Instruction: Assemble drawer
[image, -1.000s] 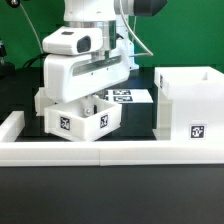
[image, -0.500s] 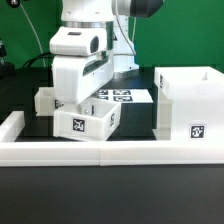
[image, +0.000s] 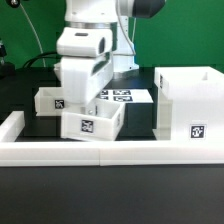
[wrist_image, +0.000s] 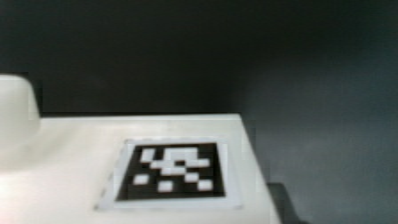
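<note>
I see the end effector (image: 88, 104) lowered onto the near tray (image: 92, 126), apparently closed on its back wall, though the fingertips are hidden from me. This tray sits slightly tilted just behind the border wall (image: 60, 152), between the second tray (image: 48, 100) and the tall box (image: 190, 105)

Three loose white plastic parts, each bearing a square tag.
You find the tall box (image: 190, 100) upright at the exterior view's right, the front tray (image: 92, 122) slightly tilted near it, and the rear tray (image: 48, 99) behind, further left.
</note>
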